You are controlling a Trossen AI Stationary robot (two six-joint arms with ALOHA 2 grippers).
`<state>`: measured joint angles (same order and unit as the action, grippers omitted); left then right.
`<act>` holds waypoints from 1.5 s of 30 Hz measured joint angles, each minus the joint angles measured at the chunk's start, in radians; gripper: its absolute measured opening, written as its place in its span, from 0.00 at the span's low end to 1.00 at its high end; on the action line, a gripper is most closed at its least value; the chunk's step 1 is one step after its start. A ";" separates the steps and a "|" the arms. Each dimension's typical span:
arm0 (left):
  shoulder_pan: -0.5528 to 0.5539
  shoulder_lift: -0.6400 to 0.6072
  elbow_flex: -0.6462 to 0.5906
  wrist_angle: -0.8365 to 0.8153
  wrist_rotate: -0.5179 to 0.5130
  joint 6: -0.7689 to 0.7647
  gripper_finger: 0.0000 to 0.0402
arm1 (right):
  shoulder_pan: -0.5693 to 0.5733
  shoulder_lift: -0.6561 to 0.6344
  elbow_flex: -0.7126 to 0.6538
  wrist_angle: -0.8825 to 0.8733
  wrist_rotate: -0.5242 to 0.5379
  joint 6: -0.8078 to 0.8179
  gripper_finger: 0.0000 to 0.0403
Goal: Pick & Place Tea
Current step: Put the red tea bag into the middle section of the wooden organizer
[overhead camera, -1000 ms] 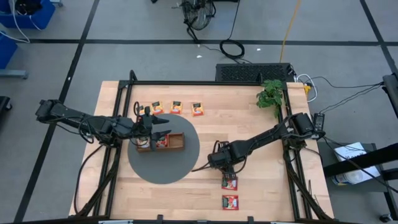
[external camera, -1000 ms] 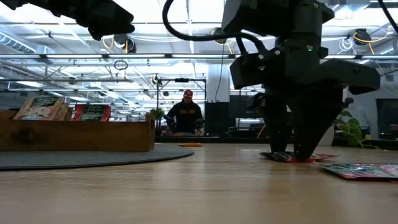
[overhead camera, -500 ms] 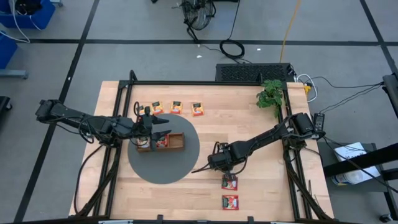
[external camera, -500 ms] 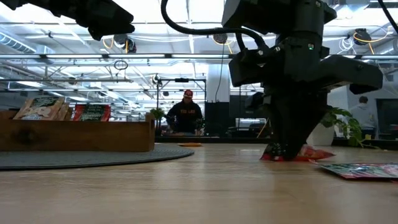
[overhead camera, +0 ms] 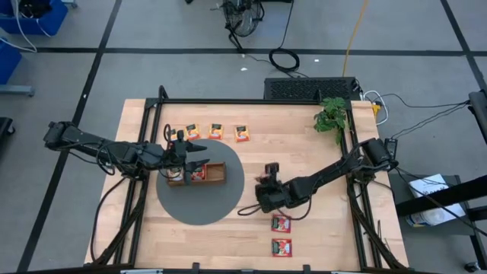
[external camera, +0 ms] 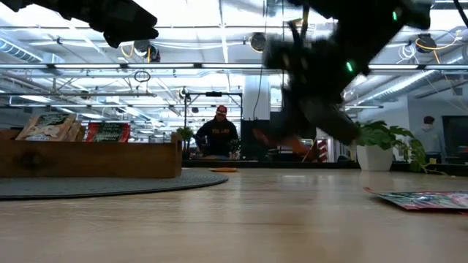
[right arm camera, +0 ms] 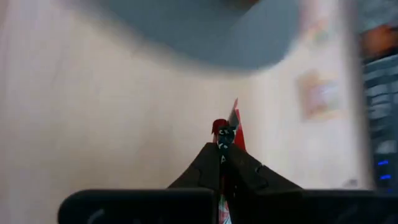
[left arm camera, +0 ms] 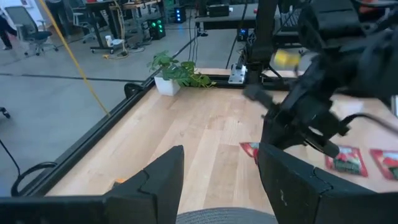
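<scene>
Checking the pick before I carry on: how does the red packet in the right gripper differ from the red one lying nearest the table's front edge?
The held red packet is pinched edge-on between the shut fingers of the right gripper, lifted off the table; the front red packet lies flat on the bare wood, untouched. The held one shows only a thin sliver; the front one shows its whole square face. Both are red with green print.
</scene>
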<state>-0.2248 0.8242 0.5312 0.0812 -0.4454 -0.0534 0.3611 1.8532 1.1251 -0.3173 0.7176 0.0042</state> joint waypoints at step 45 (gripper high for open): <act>0.156 0.625 0.188 0.358 0.305 -0.707 0.52 | -0.145 -0.001 -0.346 1.219 0.066 -0.637 0.00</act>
<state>-0.0691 1.4492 0.7193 0.4389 -0.1403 -0.7607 0.2165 1.8523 0.7788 0.9012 0.7837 -0.6331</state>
